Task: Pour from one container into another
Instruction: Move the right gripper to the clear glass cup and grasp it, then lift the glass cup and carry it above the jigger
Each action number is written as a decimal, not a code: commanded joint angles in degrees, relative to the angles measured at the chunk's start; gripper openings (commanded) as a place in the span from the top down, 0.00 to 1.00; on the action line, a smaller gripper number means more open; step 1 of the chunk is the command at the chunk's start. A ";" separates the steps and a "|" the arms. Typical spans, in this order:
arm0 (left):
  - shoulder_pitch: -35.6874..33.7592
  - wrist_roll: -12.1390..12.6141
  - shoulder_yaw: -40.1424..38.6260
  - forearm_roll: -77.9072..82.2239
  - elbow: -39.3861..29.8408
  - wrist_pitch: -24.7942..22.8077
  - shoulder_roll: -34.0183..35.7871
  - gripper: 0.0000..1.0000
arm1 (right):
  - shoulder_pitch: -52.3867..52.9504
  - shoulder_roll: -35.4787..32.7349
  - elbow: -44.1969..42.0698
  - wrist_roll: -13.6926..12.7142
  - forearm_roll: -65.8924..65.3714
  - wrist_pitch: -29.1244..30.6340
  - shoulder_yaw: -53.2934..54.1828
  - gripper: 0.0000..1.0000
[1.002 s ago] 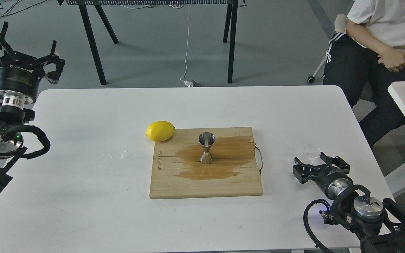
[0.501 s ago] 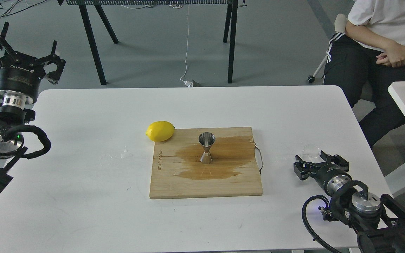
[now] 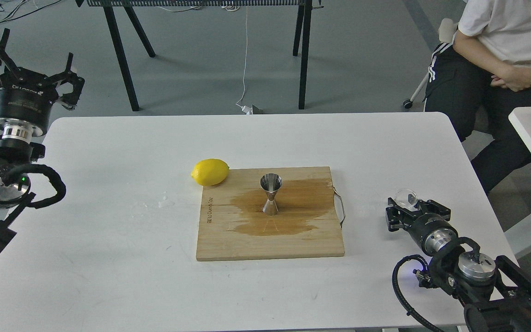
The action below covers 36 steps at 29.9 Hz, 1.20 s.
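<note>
A white table (image 3: 109,258) holds a wooden board (image 3: 270,244) near its middle. A shiny steel jigger (image 3: 270,194) stands upright on the board, closer to the board's far edge. It sits in a big dark wet patch (image 3: 293,207) that spreads over the right half of the board. A yellow lemon (image 3: 209,171) lies on the table, touching the board's far left corner. A few small drops of water (image 3: 165,201) sit on the table left of the board. The tiny clear cup (image 3: 406,198) is near the table's right edge, well apart from the board. The right gripper (image 3: 412,208) is low over the table there, with the cup right at its fingers. It looks like the fingers are closed on the cup, but the cup is small and see-through, so I cannot tell for sure. The left gripper (image 3: 26,69) is held up past the table's far left corner. Its fingers are spread apart and hold nothing.
</note>
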 commanded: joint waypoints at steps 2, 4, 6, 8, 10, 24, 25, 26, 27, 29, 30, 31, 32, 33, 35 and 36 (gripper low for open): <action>0.02 0.00 -0.18 0.00 0.00 0.00 0.06 0.00 | -0.18 -0.09 0.79 -0.25 -0.05 0.32 -0.23 0.76; 0.02 0.00 -0.18 0.00 0.00 -0.09 0.06 0.00 | -0.18 -0.18 1.31 -0.60 -0.13 0.32 -0.32 0.76; 0.02 0.00 -0.26 0.00 0.00 -0.08 0.06 0.00 | -0.18 -0.18 2.63 -1.48 -0.13 0.41 -0.32 0.76; 0.02 0.00 -0.26 0.00 0.00 0.00 0.06 0.00 | -0.53 -0.62 5.44 -1.84 -0.22 0.32 -0.23 0.76; 0.02 0.00 -0.26 0.00 0.00 0.00 0.06 0.00 | -0.70 -1.40 8.77 -1.92 -0.22 0.15 -0.15 0.76; 0.11 0.00 -0.09 0.00 0.00 -0.09 1.11 0.00 | 6.05 -4.05 23.20 -1.92 -7.34 -10.13 -3.57 0.78; 0.19 0.00 -0.09 0.00 0.00 -0.09 1.20 0.00 | 7.19 -4.05 23.38 -1.92 -7.95 -10.75 -4.36 0.78; 0.11 0.00 -0.09 0.00 0.00 -0.09 1.20 0.00 | 8.42 -3.96 23.38 -1.92 -8.74 -11.28 -5.50 0.78; 0.11 0.00 -0.09 0.00 0.00 -0.09 1.20 0.00 | 9.74 -3.87 23.20 -1.92 -9.79 -11.72 -6.81 0.78; 0.19 -0.09 -0.09 0.00 0.00 0.00 1.20 0.00 | 11.77 -3.61 23.29 -1.84 -12.34 -12.68 -9.63 0.78; 0.19 -0.09 -0.09 0.00 0.00 0.00 1.20 0.00 | 12.47 -3.43 23.38 -1.66 -13.83 -13.21 -10.94 0.78; 0.19 -0.09 -0.09 0.00 0.00 0.00 1.20 0.00 | 12.91 -3.26 23.47 -1.57 -15.41 -13.48 -12.00 0.78; 0.28 -0.09 -0.09 0.00 0.00 0.00 1.20 0.00 | 13.18 -2.99 23.47 -1.57 -16.38 -13.65 -12.45 0.78; 0.37 -0.09 -0.18 0.00 0.00 0.00 1.20 0.00 | 13.44 -2.47 23.55 -1.49 -17.70 -13.92 -12.89 0.78; 0.54 -0.09 -0.18 0.00 0.00 0.00 1.20 0.00 | 13.97 -0.98 23.55 -1.49 -20.95 -14.70 -13.50 0.78; 0.55 -0.09 -0.18 0.00 0.00 0.00 1.20 0.00 | 14.15 -0.36 23.47 -1.57 -22.70 -15.06 -13.85 0.78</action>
